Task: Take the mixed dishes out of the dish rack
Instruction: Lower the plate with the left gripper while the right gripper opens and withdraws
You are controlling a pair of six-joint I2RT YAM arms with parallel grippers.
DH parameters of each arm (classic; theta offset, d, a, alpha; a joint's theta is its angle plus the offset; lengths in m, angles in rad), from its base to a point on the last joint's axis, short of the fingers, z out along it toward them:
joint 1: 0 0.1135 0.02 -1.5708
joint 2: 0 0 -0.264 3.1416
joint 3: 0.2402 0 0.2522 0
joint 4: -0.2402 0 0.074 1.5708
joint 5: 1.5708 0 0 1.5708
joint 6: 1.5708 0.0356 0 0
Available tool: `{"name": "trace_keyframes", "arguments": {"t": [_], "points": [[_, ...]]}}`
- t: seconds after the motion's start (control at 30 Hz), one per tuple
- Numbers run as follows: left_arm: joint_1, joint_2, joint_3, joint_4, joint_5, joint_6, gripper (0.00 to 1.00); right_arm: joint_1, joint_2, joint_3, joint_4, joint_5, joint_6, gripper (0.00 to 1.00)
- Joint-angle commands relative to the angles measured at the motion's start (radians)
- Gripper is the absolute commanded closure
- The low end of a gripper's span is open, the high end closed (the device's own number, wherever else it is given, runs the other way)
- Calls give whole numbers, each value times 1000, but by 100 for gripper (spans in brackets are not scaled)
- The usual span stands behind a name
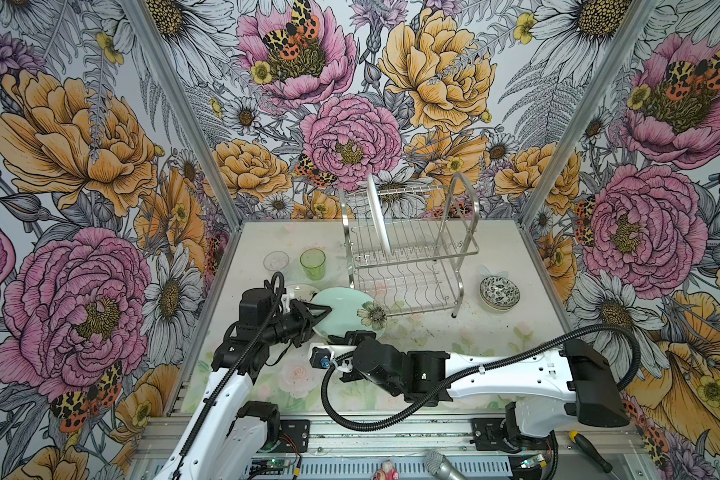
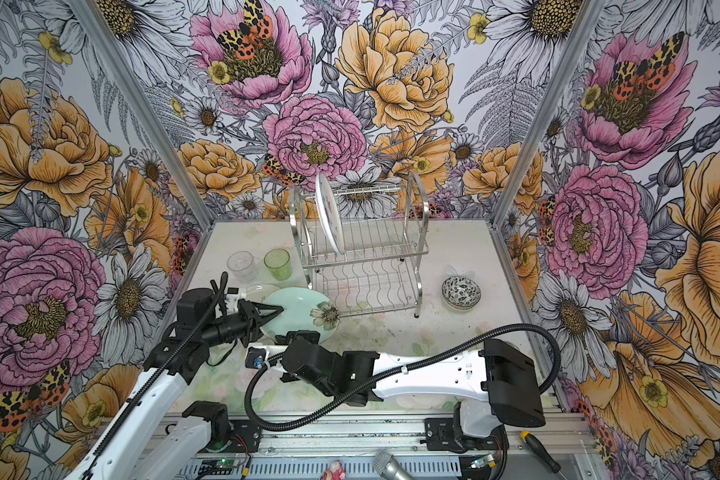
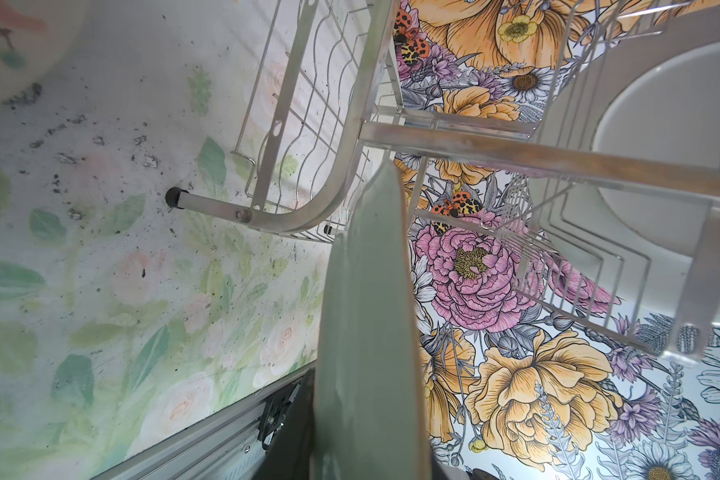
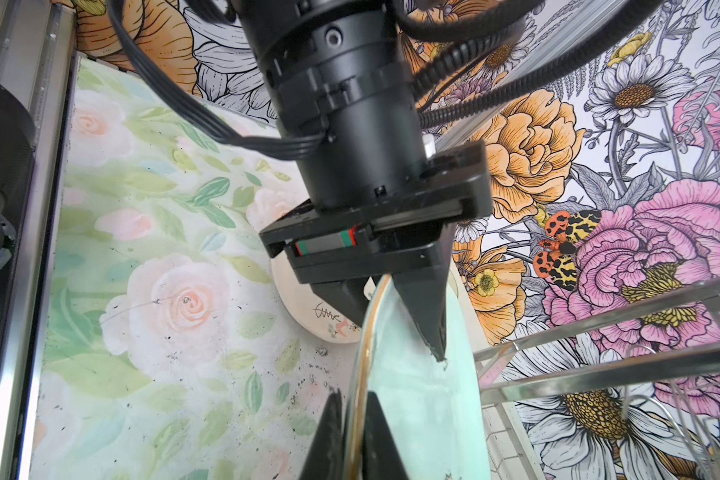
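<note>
In both top views: clamped on the pale aqua plate (image 1: 350, 307) (image 2: 304, 307), left rim in the left claw (image 1: 327, 311) (image 2: 281, 309), near rim in the right claw (image 1: 347, 337) (image 2: 299, 334); held just before the dish rack (image 1: 416, 257), over the tabletop (image 1: 433, 332). Upright in the upper slots, a white plate (image 1: 378, 216). From the left wrist: edge-on along the pale aqua plate (image 3: 362, 311). From the right wrist: left claw (image 4: 398, 338), right claw (image 4: 352, 436) pinched on that rim; on the cream plate (image 4: 321, 328), a black scrawl, not legible

Pale aqua plate (image 3: 366, 332) edge-on, dish rack (image 3: 454, 143) beyond — white plate (image 3: 661, 124) seemingly slotted in it
</note>
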Motion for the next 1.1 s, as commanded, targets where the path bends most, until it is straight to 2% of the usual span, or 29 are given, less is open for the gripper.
{"name": "trace_keyframes", "arguments": {"t": [0.0,0.4,0.67,0.83,1.07], "points": [[31,-12,30,37,20,-11,100,9,-16,44,141,67,63,100],[61,-10,30,45,43,13,100,7,-48,-6,161,90,118,62],[85,-5,34,16,40,53,100,4,-71,-33,169,129,146,46],[89,-12,48,-53,19,109,100,-10,-87,-51,175,173,185,41],[128,-23,62,-144,-30,196,100,-34,-158,-93,183,164,249,29]]}}
